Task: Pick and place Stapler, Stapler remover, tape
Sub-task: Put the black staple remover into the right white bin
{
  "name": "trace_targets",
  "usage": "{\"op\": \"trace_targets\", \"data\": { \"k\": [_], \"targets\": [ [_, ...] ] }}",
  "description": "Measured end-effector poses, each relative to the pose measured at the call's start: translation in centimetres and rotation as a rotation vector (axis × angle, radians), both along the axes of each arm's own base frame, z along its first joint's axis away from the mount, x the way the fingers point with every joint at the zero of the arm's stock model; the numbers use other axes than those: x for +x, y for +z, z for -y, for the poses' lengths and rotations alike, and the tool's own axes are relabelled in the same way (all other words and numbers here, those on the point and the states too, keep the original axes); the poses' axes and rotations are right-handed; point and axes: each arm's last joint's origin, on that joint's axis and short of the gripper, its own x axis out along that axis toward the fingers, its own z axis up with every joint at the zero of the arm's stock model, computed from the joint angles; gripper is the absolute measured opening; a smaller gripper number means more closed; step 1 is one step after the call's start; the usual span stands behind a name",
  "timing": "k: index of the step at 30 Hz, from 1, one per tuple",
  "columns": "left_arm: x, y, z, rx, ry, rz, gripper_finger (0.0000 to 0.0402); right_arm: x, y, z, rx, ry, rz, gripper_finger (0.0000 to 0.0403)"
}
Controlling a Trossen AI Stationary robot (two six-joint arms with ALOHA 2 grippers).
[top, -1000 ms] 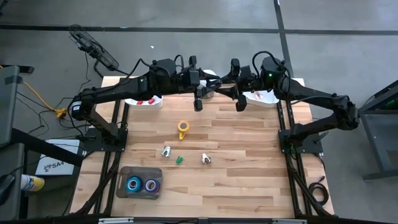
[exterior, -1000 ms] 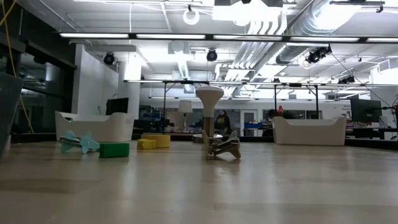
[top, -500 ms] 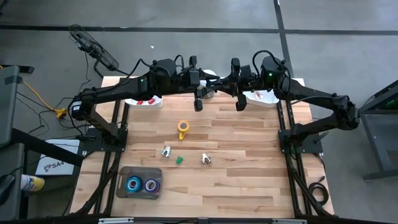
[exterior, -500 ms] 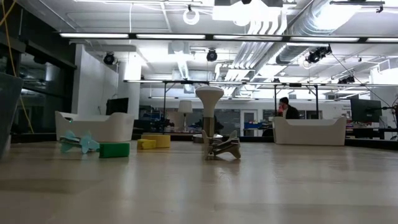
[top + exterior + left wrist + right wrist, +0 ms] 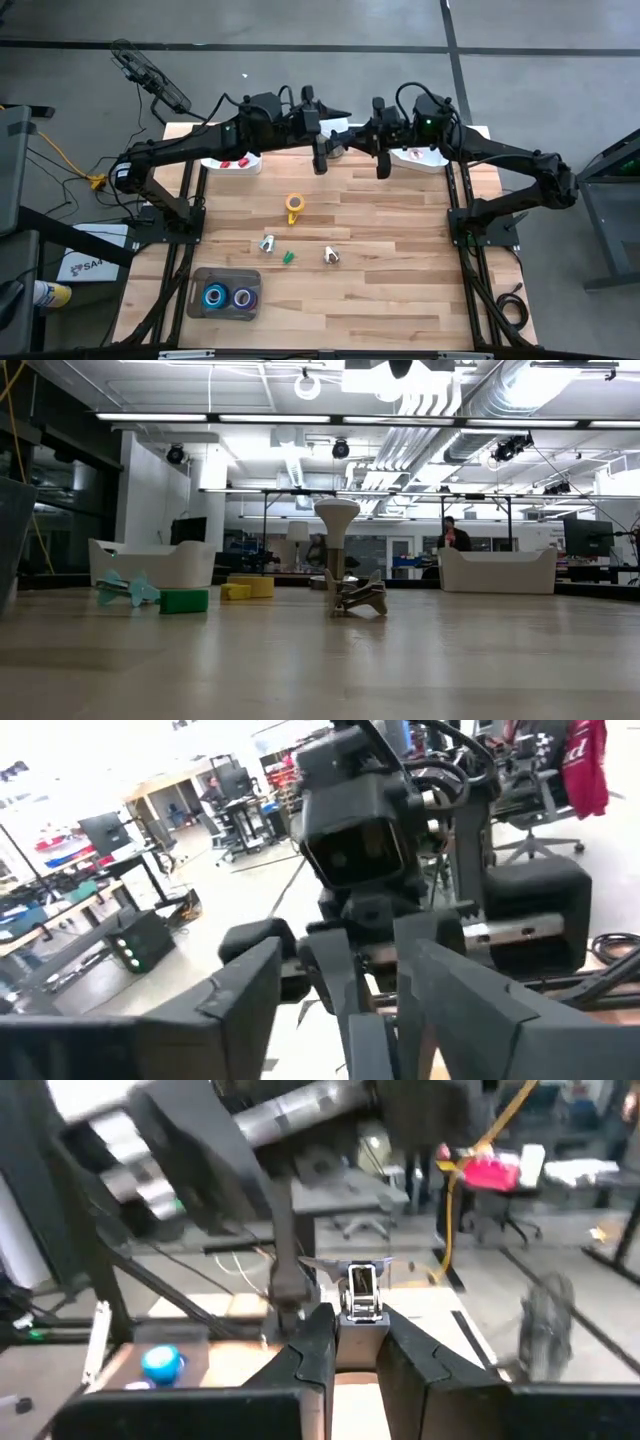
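Observation:
Both arms hang raised over the table's far edge, and their grippers face each other. My left gripper (image 5: 320, 163) is open and holds nothing; its fingers (image 5: 245, 995) frame the right arm's wrist. My right gripper (image 5: 383, 166) is shut on something. A yellow-orange tape roll (image 5: 293, 205) lies mid-table. Nearer lie a pale staple remover (image 5: 267, 243), a small green stapler (image 5: 288, 257) and a silvery staple remover (image 5: 331, 256). Blue tape (image 5: 213, 296) and purple tape (image 5: 242, 298) sit in a grey tray (image 5: 225, 277).
A white bin (image 5: 215, 164) holding small red pieces stands at the far left. Another white bin (image 5: 432, 163) stands at the far right. The low view shows the teal-tinted remover (image 5: 127, 588), green stapler (image 5: 183, 600) and silvery remover (image 5: 357, 595) resting on the wood. A person (image 5: 452, 535) is far behind.
My right arm's wrist has shifted slightly toward the table's left and far edge. The things on the table have stayed where they were. A person in the room behind has moved.

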Motion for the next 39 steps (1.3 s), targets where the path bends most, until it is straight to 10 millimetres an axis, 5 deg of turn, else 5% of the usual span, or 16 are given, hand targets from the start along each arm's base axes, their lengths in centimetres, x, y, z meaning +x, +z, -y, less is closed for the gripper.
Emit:
{"op": "trace_targets", "data": {
  "k": [10,23,39],
  "targets": [
    [-3.1,1.6,-0.1,0.014,0.229,-0.016,0.0259,-1.5,-3.0,1.9,0.082,-0.290,-0.320,0.0039],
    [-6.5,0.1,-0.1,-0.049,0.428,-0.296,0.0259,-7.4,-7.7,7.3,0.230,-0.770,-0.753,0.0039],
    [-7.3,-1.9,0.0,-0.165,0.470,-0.456,0.0260,-13.5,-17.4,10.8,0.597,-1.060,-0.776,0.0039]
  ]
}}
